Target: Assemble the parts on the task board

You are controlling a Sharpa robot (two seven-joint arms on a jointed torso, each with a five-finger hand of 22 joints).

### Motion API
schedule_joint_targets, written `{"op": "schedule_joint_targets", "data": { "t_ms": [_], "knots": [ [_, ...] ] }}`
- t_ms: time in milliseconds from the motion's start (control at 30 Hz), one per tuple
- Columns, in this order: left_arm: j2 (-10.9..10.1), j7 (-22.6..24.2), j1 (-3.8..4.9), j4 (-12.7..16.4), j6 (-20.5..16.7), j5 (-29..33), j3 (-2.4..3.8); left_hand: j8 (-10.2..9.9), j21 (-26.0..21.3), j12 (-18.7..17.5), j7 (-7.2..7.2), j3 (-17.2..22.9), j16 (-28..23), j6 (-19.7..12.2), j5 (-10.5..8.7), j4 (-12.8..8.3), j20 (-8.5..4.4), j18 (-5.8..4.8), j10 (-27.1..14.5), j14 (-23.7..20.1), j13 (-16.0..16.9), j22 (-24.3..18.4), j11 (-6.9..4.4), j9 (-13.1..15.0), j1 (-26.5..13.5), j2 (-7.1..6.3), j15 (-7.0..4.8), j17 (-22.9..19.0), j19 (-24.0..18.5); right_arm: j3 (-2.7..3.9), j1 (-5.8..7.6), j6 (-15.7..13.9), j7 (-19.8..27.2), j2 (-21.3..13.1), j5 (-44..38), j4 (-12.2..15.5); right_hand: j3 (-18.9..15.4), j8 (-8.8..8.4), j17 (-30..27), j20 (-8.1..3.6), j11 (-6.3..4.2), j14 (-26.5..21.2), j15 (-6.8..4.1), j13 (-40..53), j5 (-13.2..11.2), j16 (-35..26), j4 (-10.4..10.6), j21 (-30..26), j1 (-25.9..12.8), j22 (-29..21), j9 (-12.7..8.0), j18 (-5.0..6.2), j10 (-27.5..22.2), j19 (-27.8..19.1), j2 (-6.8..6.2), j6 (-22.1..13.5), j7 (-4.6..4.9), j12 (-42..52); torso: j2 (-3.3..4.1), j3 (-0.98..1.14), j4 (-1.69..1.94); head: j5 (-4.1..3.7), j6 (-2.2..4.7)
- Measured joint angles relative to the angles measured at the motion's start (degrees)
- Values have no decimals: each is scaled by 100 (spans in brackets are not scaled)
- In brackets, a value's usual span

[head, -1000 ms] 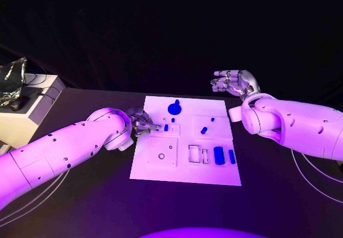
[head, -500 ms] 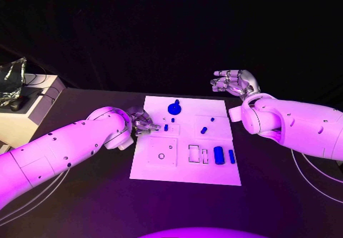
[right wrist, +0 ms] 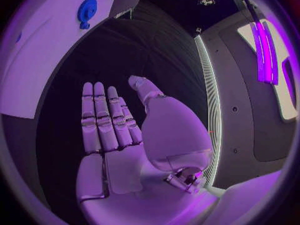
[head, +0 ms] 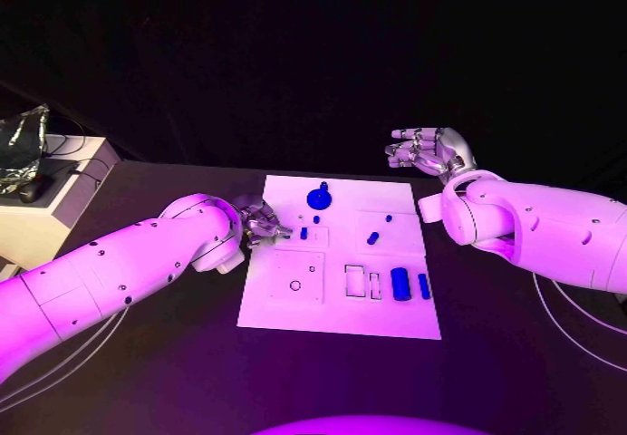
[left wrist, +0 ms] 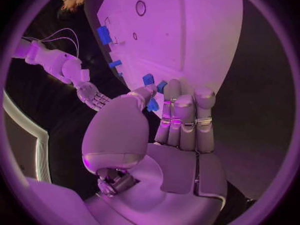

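Head view: the left hand [head: 262, 222] sits at the white plastic task board's [head: 342, 317] nine-o'clock edge, fingers part open and empty, close to small blue parts on the board. The right hand [head: 425, 148], empty with fingers apart, hovers at one o'clock, farther off.

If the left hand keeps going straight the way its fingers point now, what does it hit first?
Most likely the small blue part just ahead of the left hand, on the task board. In the left wrist view the fingers sit almost against blue pieces; whether they already touch is unclear.
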Motion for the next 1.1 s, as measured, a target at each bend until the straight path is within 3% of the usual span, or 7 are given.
{"op": "schedule_joint_targets", "data": {
  "t_ms": [200, 367, 500, 667, 767, 800, 1100],
  "knots": [
    [40, -45, 21, -47, 27, 38, -3, -4, 20, -30, 0, -34, 0, 86, 215, -34, -43, 0, 83, 22, 0, 0, -38, 21, -65, 6, -21, -13, -2, 0, 0, 5, 0, 4, 2, -3, 0, 0, 0, 0, 0, 0, 0, 0, 0, 0, 0, 0, 0, 0, 0, 0, 0, 0, 0, 0, 0, 0, -2, 2, 1, 7, 9],
    [93, -93, 52, -98, 61, 109, -9, -117, 21, -93, -14, -107, -9, 198, 499, -107, -85, -5, 137, 47, -7, 0, -29, 21, -80, -9, -35, -63, -2, 0, 0, 10, 0, 8, 3, -3, 0, 0, 0, 0, 0, 0, 0, 0, 0, 0, 0, 0, 0, 0, 0, 0, 0, 0, 0, 13, 13, 0, -3, 5, 1, 14, 16],
    [133, -134, 85, -136, 103, 157, -21, -171, 48, -133, -20, -145, -22, 272, 612, -145, -116, -19, 157, 71, -14, 0, -27, 17, -39, -51, -49, -59, 30, 0, 0, 13, -2, 9, 4, -3, 0, 0, 0, 0, 0, 0, 0, 0, 0, 0, 0, 0, 0, 0, 0, 0, 0, 0, 0, 22, 22, 0, -6, 8, 2, 23, 21],
    [170, -205, 148, -182, 202, 216, -35, -337, 88, -168, -44, -233, -23, 441, 964, -233, -166, -94, 207, 143, -12, 0, 22, -135, 25, -139, -60, 25, 40, 0, 0, 17, -3, 15, 5, -8, 0, 0, 0, 0, 0, 0, 0, 0, 0, 0, 0, 0, 0, 0, 0, 0, 0, 0, 0, 22, 22, 0, -7, 9, 3, 37, 45],
    [187, -245, 192, -197, 265, 250, -38, -538, 115, -277, -53, -282, -22, 590, 1159, -340, -208, -133, 278, 176, 25, 0, -10, -233, 49, -169, -71, 68, 81, -2, 0, 20, -5, 22, 6, -13, 0, 0, 0, 0, 0, 0, 0, 0, 0, 0, 0, 0, 0, 0, 0, 0, 0, 0, 0, 22, 22, 0, -8, 7, 4, 44, 57],
    [199, -251, 210, -197, 292, 268, -37, -603, 122, -289, -58, 16, -23, 600, 1158, -661, -208, -133, 281, 176, 44, 0, -10, -253, 45, -179, -71, 81, 81, -2, 0, 21, -5, 25, 7, -14, 0, 0, 0, 0, 0, 0, 0, 0, 0, 0, 0, 0, 0, 0, 0, 0, 0, 0, 0, 22, 22, 0, -9, 7, 4, 47, 60],
    [289, -288, 380, -254, 493, 377, -36, -837, 221, -463, -29, -42, 0, 793, 1397, -719, -259, -151, 382, 256, 186, 0, 12, -248, 105, -238, -93, 231, 91, -4, 0, 30, -9, 53, 9, -32, 0, 0, 0, 0, 0, 0, 0, 0, 0, 0, 0, 0, 0, 0, 0, 0, 0, 0, 0, 22, 22, 0, -6, 2, 2, 69, 103]
  ]
}}
